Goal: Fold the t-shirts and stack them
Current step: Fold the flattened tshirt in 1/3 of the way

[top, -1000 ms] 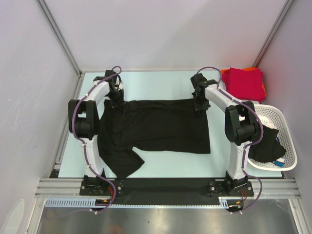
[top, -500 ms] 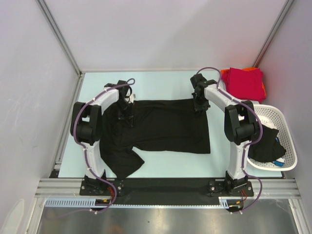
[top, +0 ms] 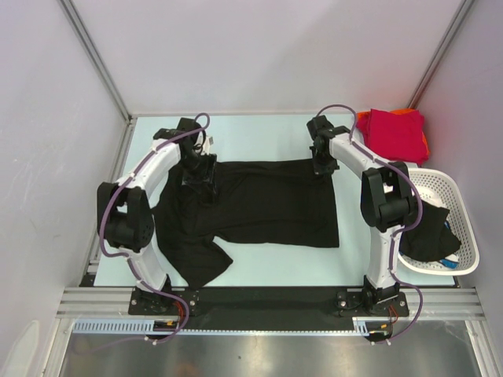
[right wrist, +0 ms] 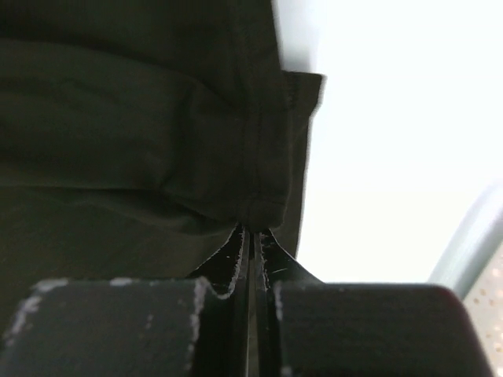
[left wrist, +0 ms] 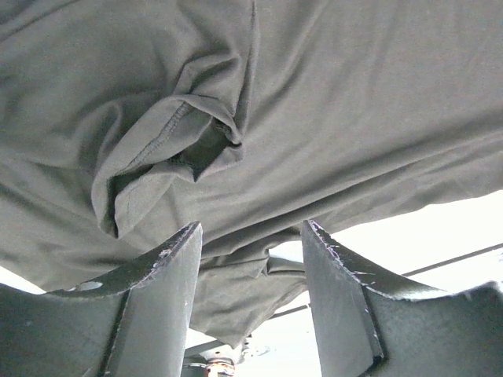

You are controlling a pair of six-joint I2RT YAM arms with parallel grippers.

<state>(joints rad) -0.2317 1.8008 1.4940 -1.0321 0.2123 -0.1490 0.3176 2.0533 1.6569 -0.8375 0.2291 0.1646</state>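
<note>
Jaws of the left gripper (left wrist: 251,236) stood well apart with nothing between them. Cloth of the black t-shirt (top: 267,206) lay just beyond the fingertips, with a rumpled fold and a stitched edge directly ahead in the wrist view. Jaws of the right gripper (right wrist: 251,229) were pressed together, pinching the shirt's hemmed corner.

From above, the left gripper sat over the shirt's far left part and the right gripper at its far right corner. The shirt lay spread flat on the table (top: 259,137) between the two arms. Its long axis ran left to right: hem toward the right arm, shoulders toward the left arm, one sleeve pointing at the near edge.

Noted a folded crimson t-shirt (top: 395,133) lying on an orange t-shirt (top: 364,118) at the far right corner, well apart from the jaws. Beside the right arm, the white basket (top: 452,188) held dark cloth (top: 428,232).
</note>
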